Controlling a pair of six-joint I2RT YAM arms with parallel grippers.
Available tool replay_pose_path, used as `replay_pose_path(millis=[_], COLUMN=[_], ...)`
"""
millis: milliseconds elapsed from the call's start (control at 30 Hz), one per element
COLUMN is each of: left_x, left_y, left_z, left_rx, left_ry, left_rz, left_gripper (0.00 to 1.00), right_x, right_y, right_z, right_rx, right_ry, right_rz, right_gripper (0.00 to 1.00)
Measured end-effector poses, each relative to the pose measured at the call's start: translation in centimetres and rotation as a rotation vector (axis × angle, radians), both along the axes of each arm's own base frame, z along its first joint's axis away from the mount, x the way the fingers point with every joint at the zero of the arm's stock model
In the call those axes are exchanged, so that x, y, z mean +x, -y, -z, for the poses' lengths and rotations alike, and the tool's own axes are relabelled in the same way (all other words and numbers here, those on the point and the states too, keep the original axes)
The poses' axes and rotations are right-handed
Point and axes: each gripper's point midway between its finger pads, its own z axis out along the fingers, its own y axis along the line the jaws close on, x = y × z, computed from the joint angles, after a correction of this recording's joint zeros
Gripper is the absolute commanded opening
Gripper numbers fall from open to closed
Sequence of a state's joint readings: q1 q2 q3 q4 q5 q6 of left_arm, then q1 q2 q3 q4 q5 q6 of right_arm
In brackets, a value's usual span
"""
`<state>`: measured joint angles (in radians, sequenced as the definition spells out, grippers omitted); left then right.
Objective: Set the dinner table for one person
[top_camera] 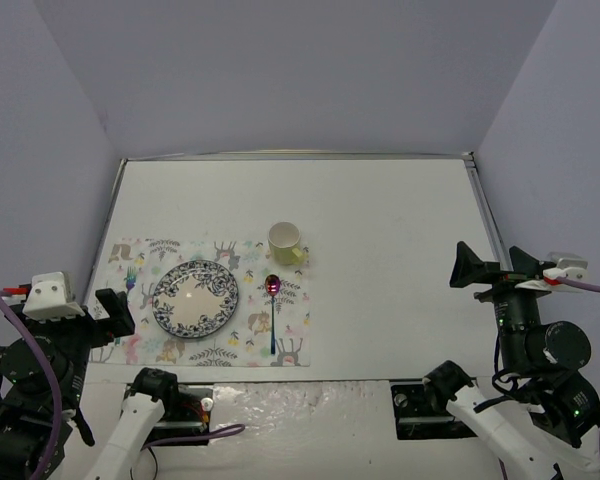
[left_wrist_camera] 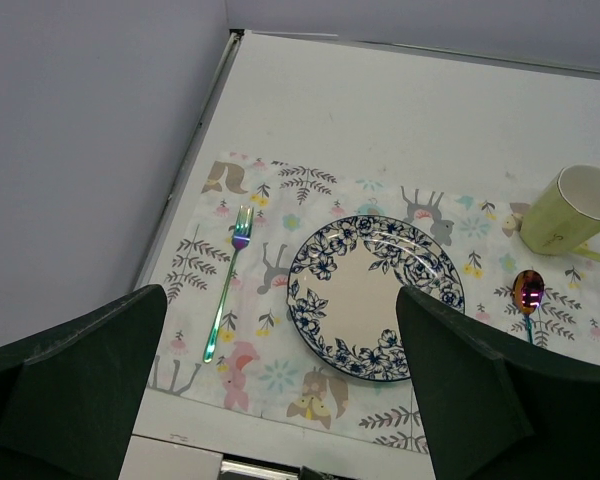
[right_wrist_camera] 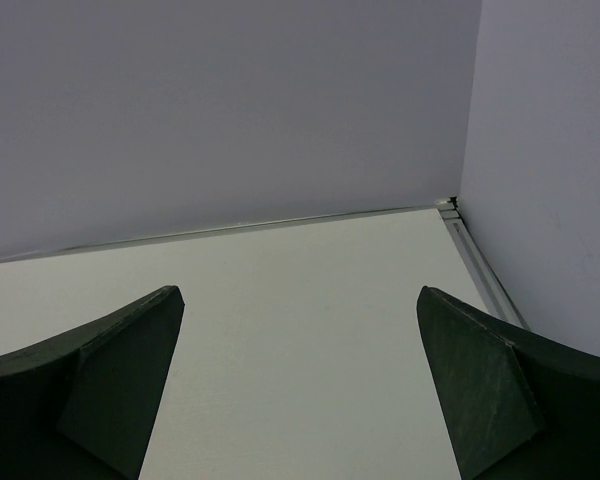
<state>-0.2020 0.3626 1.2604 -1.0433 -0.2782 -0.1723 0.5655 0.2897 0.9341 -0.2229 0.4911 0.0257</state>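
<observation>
Dinner table [top_camera: 400, 220] lengthwise left to right

Light is even and diffuse, from overhead; shadows are faint and soft. Dinner table [top_camera: 380, 220] reads bright white, not blown out. Small glare spot on plate [top_camera: 187, 292], iridescent glint on spoon [top_camera: 273, 287]. Wrist views are sharp on the far scene; fingers [left_wrist_camera: 80, 390] are flat dark masses, edges slightly soft.

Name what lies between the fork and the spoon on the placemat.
The blue-patterned plate sits between the fork and the spoon, apart from both; clearest in the left wrist view.
</observation>
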Motion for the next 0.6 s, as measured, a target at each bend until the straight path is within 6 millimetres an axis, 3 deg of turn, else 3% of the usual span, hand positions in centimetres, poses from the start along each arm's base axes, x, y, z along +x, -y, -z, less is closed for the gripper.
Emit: replay_pose_path(millis=[600], left_x=[-0.02], left_y=[0.05], left_z=[0.30], left_rx=[-0.013], left_ry=[-0.009], left_rz=[-0.004], left_gripper=[0.97], right_x=[-0.18], right_y=[0.23], right_z=[0.20], right_rx=[-0.027], right_ry=[0.000], right_rz=[0.004], right_gripper=[1.00])
